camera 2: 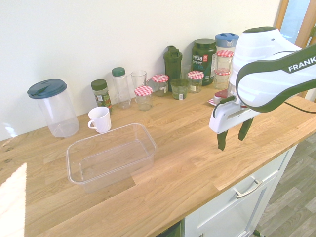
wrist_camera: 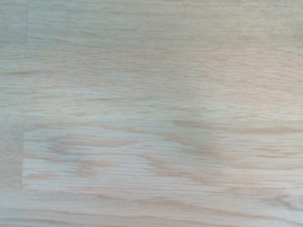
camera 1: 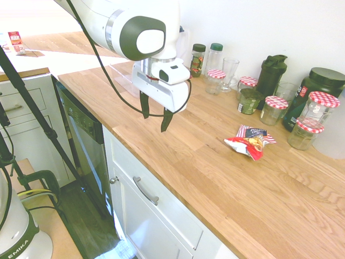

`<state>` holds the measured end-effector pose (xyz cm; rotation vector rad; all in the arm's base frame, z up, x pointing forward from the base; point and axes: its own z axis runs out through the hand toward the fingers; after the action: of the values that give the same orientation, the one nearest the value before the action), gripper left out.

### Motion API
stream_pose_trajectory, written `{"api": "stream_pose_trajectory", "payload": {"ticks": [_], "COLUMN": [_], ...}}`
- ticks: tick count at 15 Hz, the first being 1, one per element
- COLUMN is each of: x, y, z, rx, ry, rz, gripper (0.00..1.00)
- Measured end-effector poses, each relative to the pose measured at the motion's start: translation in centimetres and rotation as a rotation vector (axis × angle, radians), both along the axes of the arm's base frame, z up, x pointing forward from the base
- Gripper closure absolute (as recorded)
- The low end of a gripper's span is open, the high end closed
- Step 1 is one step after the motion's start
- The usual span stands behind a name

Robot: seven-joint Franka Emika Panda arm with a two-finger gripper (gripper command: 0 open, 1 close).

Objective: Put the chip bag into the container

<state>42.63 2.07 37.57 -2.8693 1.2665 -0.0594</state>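
A long oak kitchen counter (camera 1: 178,156) is running under a plain white wall, with white drawers and a dishwasher front below it, and the white mug (camera 2: 100,119) standing near the wall is serving me as a landmark. The container (camera 2: 111,156), a clear plastic tub, is sitting just in front of that mug, toward the counter's edge, and it is lying empty. A lidded clear pitcher (camera 2: 52,107) is standing beside the mug on the side away from the arm, and on the mug's other side a row of spice bottles, a drinking glass, red-checked jar lids, a dark shaker and a dark supplement tub is stretching along the wall. The chip bag (camera 1: 249,141) is lying flat and crumpled on the bare wood at the far end of that row, well apart from the mug and from the container, just in front of the jars. The gripper (camera 1: 154,114) is hanging above the counter between the mug's end and the bag, its dark fingers spread apart and holding nothing; the wrist view is showing only wood grain. By my reckoning nothing of the job is done yet: reaching the bag, closing on it, carrying it past the mug's end and dropping it into the tub are all still waiting.
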Motion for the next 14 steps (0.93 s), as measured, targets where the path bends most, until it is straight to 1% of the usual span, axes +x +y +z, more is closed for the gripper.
{"api": "stream_pose_trajectory", "payload": {"ticks": [2,4,5,7,10,14], "x": [0.0,0.4,0.8,2.2,5.6,11.1], "y": [0.0,-0.1,-0.5,-3.0,-7.7,-10.9], "z": [0.0,0.6,1.3,2.8,3.4,2.4], "rx": [0.000,-0.004,-0.016,-0.083,-0.209,-0.363], "ry": [0.001,-0.016,-0.032,-0.079,-0.130,-0.170], "rz": [0.000,0.002,-0.003,-0.043,-0.109,-0.153], "gripper": [0.00,0.00,0.00,0.00,0.00,0.00]}}
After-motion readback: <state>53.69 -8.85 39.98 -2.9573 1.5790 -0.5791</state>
